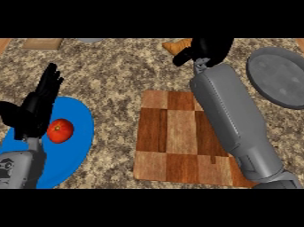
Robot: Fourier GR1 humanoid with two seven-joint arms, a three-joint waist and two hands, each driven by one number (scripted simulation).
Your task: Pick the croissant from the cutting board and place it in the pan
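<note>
A: Where is the croissant?

B: Off the cutting board. It shows as an orange-brown piece near the far edge of the counter, just left of the right hand, and it looks to be held up above the speckled stone rather than lying on it.

A: So the right hand has it?

B: It appears so. The black fingers are curled, with the thumb toward the croissant, and only the pastry's left end sticks out past them. The grey forearm runs diagonally from the lower right across the board's right side up to that hand.

A: And the pan?

B: A dark grey round pan sits on the counter at the right, just beside the forearm. The croissant is to the left of it and a little farther back, apart from its rim.

A: What about the other hand?

B: The left hand shows at the left edge, fingers straight and pointing up, thumb spread to the side, holding nothing. It rests over a blue plate that carries 1 red tomato, which lies just right of the palm.

A: Anything on the board?

B: Only its checkered pattern of light and dark wood.
</note>
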